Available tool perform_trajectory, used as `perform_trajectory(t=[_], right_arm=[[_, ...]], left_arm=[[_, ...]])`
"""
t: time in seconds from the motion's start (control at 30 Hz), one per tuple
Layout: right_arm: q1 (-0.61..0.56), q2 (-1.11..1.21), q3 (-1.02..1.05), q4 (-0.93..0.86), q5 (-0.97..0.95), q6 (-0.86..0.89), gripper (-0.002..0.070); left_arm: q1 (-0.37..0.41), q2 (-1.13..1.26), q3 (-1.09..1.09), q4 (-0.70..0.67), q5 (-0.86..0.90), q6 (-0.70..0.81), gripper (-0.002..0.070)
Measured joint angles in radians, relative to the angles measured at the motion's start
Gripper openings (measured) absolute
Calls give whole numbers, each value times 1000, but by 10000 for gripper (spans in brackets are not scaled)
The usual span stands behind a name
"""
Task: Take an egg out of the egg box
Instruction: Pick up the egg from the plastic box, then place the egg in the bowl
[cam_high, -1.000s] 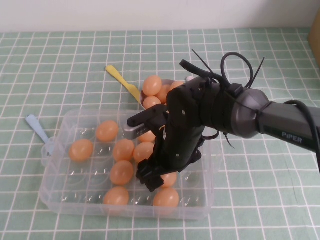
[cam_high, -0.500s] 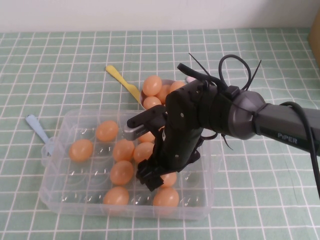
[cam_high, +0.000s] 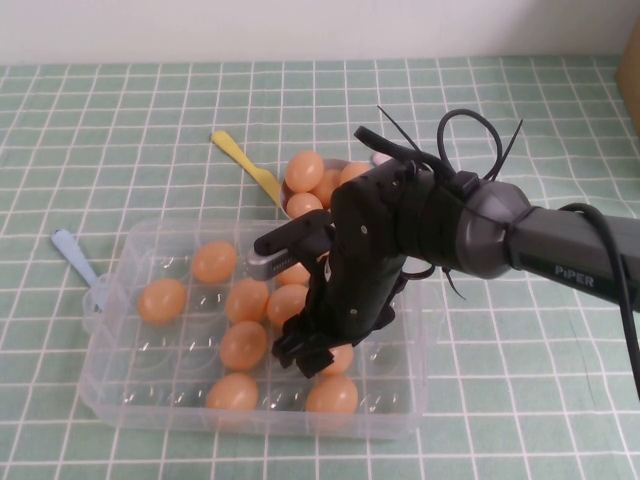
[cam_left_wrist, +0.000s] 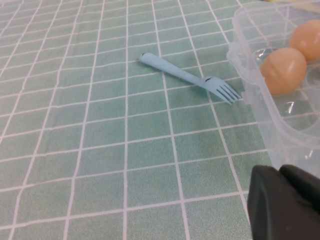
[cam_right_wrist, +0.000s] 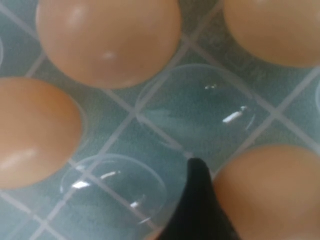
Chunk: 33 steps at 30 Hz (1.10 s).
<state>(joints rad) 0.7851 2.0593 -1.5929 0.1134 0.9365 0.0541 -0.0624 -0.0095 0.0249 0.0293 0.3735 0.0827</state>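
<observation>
Glossy orange-tan egg (cam_high: 338, 357) in clear egg box (cam_high: 130, 400), right gripper (cam_high: 312, 352) over it

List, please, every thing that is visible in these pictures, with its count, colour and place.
egg box: one, clear plastic, on the table toward the robot's left.
eggs in the egg box: at least nine visible, orange-tan, in its dimples; others may be hidden under the arm.
bowl: one, mostly hidden, just behind the egg box.
eggs in the bowl: at least four, orange-tan.
yellow utensil: one, yellow, left of the bowl.
fork: one, light blue, beside the box's left wall.
tablecloth: one, green with white grid, covers the table.
right gripper: one, black, down inside the egg box, a finger beside an egg.
left gripper: one, black, near the box's left side, above the cloth.
</observation>
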Motion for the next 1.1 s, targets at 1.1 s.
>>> perform_trajectory(t=[1.1], right_arm=[[-183,97,-356,-22,-119,103,447]], left_arm=[[0,0,0,0,0,0,-3]])
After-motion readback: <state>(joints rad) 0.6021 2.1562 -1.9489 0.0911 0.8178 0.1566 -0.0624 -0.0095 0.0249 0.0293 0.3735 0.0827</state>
